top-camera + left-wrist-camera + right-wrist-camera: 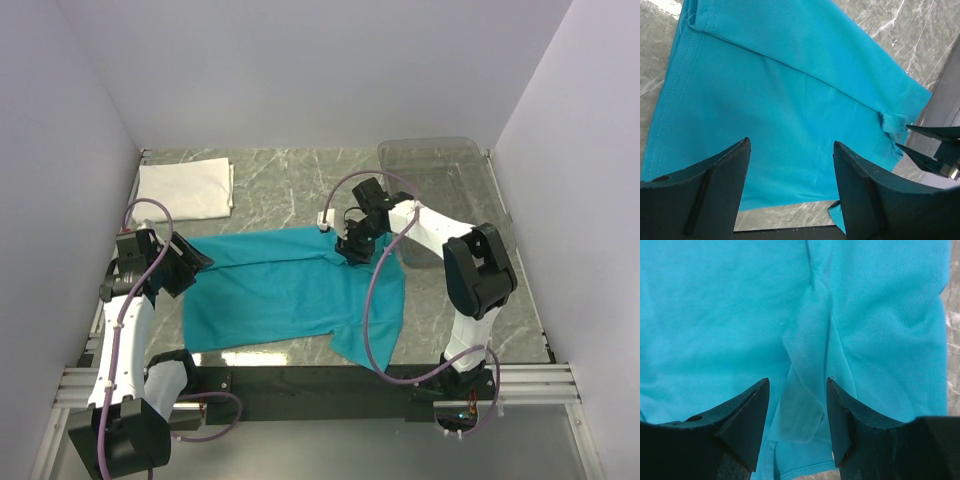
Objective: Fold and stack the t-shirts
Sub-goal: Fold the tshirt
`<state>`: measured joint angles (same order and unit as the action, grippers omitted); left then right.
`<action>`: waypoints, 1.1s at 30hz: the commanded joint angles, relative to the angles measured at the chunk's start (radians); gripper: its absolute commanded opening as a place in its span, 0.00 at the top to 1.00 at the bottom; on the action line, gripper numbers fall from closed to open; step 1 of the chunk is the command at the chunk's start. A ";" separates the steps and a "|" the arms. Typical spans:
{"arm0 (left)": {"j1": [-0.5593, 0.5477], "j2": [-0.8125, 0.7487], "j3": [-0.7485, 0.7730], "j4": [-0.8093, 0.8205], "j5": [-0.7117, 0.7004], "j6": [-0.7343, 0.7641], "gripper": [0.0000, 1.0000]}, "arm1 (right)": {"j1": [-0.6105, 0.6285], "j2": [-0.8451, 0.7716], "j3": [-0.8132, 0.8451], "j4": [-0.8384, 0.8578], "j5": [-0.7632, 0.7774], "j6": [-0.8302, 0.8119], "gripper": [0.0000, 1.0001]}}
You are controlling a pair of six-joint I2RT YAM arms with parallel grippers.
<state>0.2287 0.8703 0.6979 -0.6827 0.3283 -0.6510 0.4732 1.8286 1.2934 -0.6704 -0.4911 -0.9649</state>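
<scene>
The teal-blue t-shirt [285, 290] lies spread across the middle of the marble table, one part hanging toward the front edge. The white t-shirt [186, 188] sits folded at the back left. My left gripper [190, 262] is open just above the teal shirt's left edge, and in the left wrist view flat teal cloth [770, 100] and a strip of table show between its fingers. My right gripper [352, 248] is at the shirt's upper right. It is open, and its fingers straddle a raised fold of teal cloth [802, 400] without pinching it.
A clear plastic bin [440, 165] stands at the back right, just behind the right arm. The black front rail [300, 378] runs along the table's near edge. White walls close in the left, back and right sides.
</scene>
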 commanded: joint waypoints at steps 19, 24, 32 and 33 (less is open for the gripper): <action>0.004 0.001 0.012 0.011 0.037 0.014 0.27 | 0.010 0.000 0.145 -0.064 -0.023 0.141 1.00; 0.004 0.002 0.011 0.011 0.041 0.016 0.27 | 0.010 -0.002 0.193 -0.165 -0.078 0.173 1.00; 0.003 0.009 0.011 0.012 0.049 0.019 0.27 | 0.021 -0.002 0.190 -0.279 -0.101 0.104 1.00; 0.001 0.007 0.011 0.014 0.051 0.019 0.28 | 0.024 -0.002 0.184 -0.290 -0.099 0.085 1.00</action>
<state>0.2287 0.8810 0.6979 -0.6823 0.3542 -0.6476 0.4816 1.8713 1.4551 -0.8803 -0.5667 -0.8368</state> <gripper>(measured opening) 0.724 0.007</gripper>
